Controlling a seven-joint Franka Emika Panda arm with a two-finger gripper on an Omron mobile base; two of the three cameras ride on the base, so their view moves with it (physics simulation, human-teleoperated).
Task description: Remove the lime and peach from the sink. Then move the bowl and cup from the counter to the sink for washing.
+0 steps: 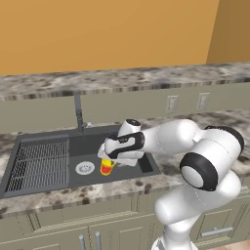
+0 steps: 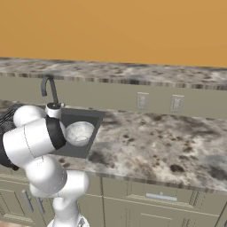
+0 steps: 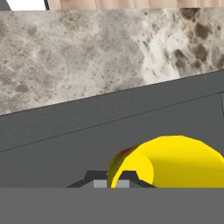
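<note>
- Yellow with a reddish lower part, the cup (image 1: 106, 166) hangs under the gripper (image 1: 108, 157) over the dark basin of the sink (image 1: 88, 146), just right of the round silver drain (image 1: 85, 168); whether its base touches the floor yet I cannot tell.
- Jaws are pinched nearly shut on the cup's rim or wall: in the hand view the cup (image 3: 168, 162) sits right against the two dark fingertips (image 3: 100, 178), so the grip looks thin and near the edge.
- Bowl (image 2: 79, 132), silvery-white and speckled inside, already rests in the right end of the basin, close beside the arm; lime and peach I cannot find in the basin, so my guess is this is the last placement.
- To do it well, lower straight down and slowly until the cup's base meets the floor, keeping it upright so it does not tip when freed.
- Keep it apart from the bowl and off the drain, where it might rock.
- Open only once the cup is seated, and open wide enough that no finger drags the rim.
- Lift vertically afterwards, minding the faucet (image 1: 78, 113) standing behind the basin and the basin's front wall seen in the hand view.
</note>
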